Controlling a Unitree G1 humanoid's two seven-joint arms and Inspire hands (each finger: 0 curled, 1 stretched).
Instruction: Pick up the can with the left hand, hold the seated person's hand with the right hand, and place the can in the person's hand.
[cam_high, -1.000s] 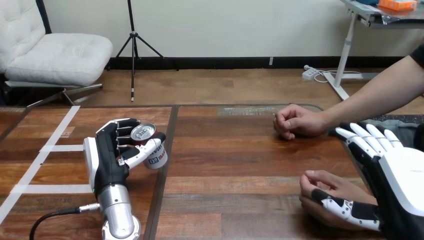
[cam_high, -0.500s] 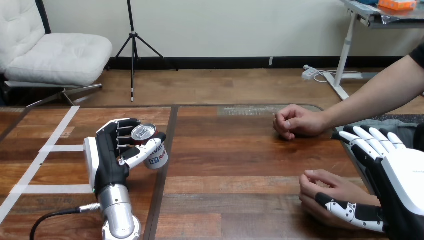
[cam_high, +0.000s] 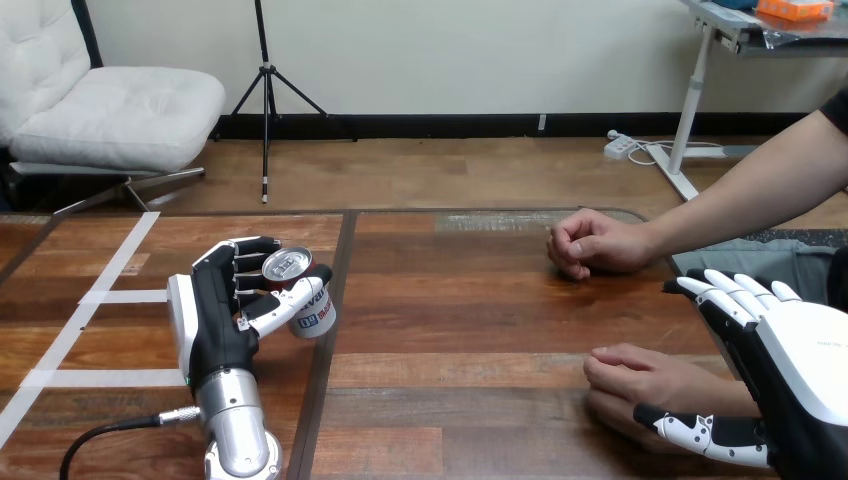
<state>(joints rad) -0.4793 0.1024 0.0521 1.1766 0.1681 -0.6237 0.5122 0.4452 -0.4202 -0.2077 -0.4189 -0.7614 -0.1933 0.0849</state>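
Head view: the left robot hand (cam_high: 222, 312) is clamped on the can (cam_high: 305, 298), fingers and thumb curled round it over the tabletop (cam_high: 470, 330). Well to the right of the can, the right robot hand (cam_high: 808, 352) holds its fingers straight, its thumb lying against the person's nearer hand (cam_high: 640, 380). The person's farther hand (cam_high: 592, 242) rests fisted beyond.

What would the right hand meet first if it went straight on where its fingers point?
Likely the person's far hand: the right hand aims its straight fingers up-left toward it. Depth is unclear, so it might pass above.
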